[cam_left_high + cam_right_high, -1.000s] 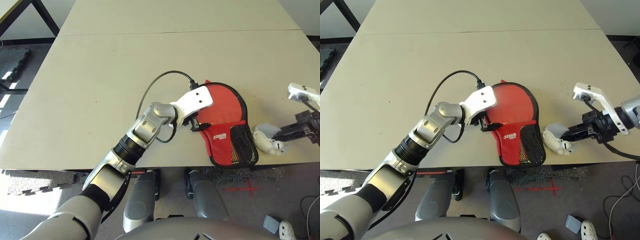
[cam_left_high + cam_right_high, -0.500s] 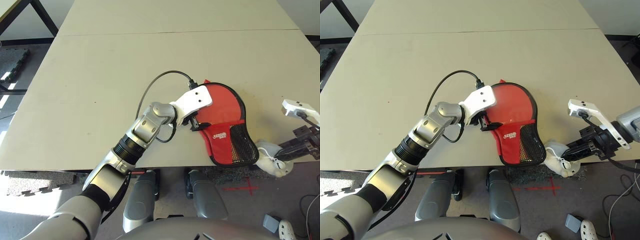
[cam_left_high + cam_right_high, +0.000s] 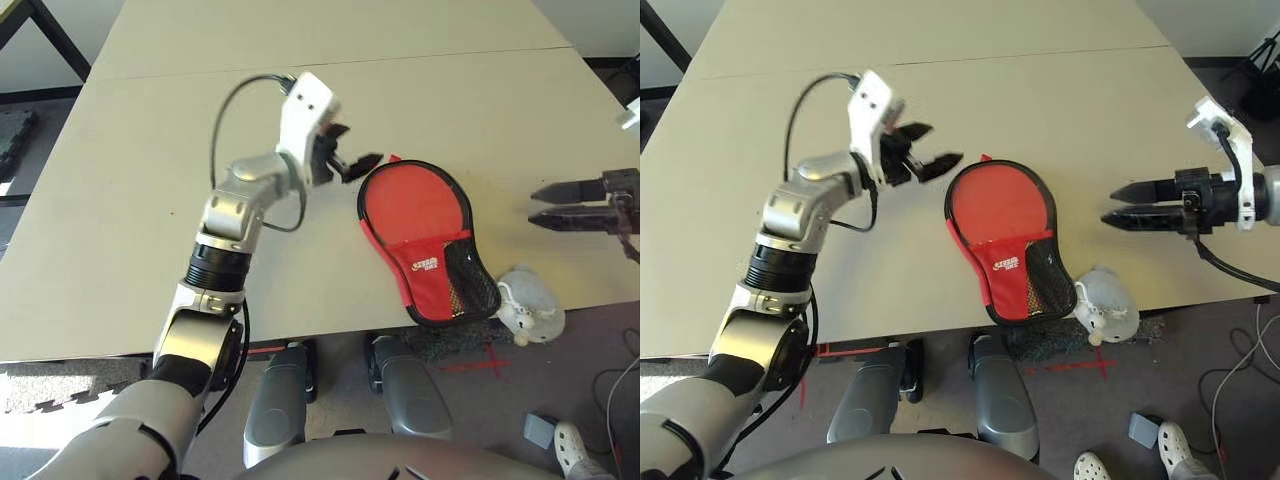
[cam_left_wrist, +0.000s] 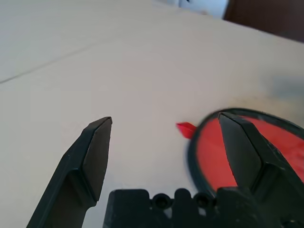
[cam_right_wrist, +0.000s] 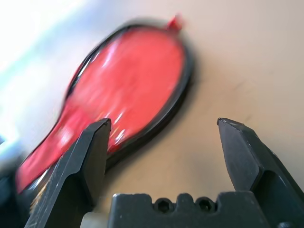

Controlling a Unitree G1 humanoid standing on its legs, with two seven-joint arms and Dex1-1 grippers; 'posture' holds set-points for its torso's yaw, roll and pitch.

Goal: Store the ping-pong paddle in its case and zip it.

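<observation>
The table [image 3: 150, 150] is carrying the case [image 3: 425, 240], which is lying flat near the six o'clock edge; whether anything is sitting inside cannot be told. The left hand [image 3: 350, 163] is hovering spread at its ten o'clock, the right hand [image 3: 1120, 204] spread at three o'clock. A soft grey-white lump [image 3: 1104, 300] is touching its five o'clock end.

Right wrist view: the case [image 5: 128, 80] ahead of the right gripper [image 5: 164, 137] is blurred; its narrow end is partly behind the left-hand finger. Contents of the case cannot be told. Left wrist view: case rim partly hidden behind one finger [image 4: 244, 147] of the left gripper [image 4: 166, 137].
</observation>
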